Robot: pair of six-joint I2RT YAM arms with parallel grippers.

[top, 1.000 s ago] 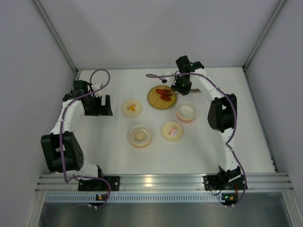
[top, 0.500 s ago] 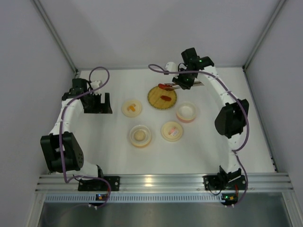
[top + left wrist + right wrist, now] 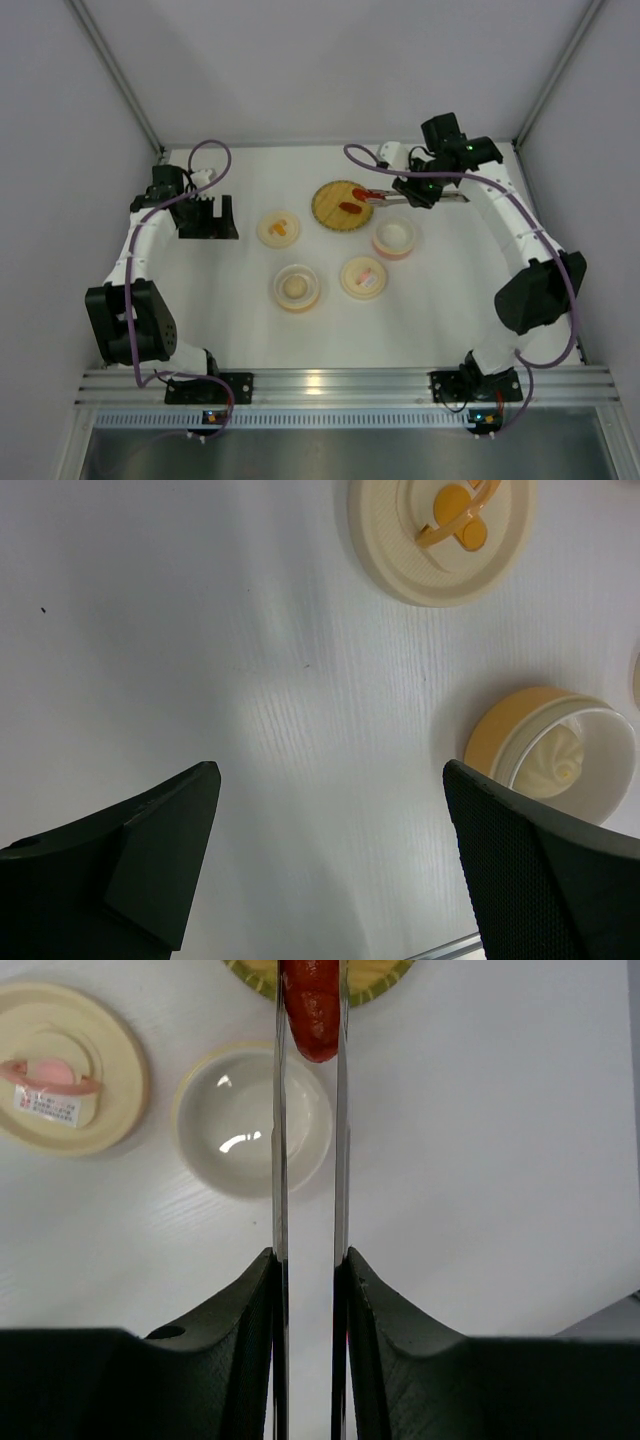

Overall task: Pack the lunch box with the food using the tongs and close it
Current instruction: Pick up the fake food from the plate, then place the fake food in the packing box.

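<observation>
Food nearest you is the cream-white ball (image 3: 296, 288), lying in the orange-sided bowl (image 3: 276, 288) beside the pink-marked lid (image 3: 363, 277) on the bench (image 3: 450, 300). Farther out, your left gripper (image 3: 205, 220) hangs with its jaws wide apart, gripping nothing, near the orange-marked lid (image 3: 278, 229); an empty bowl (image 3: 394, 254) stands to the right. Beyond, one sausage piece (image 3: 349, 208) lies on the woven plate (image 3: 325, 205). Your right gripper (image 3: 310, 1260) is clamped on the tongs (image 3: 280, 1160), which pinch a second sausage piece (image 3: 312, 1005) at the plate's right rim.

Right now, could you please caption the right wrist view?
Right gripper squeezing the tongs, red sausage piece pinched at their tips near a bowl.
</observation>
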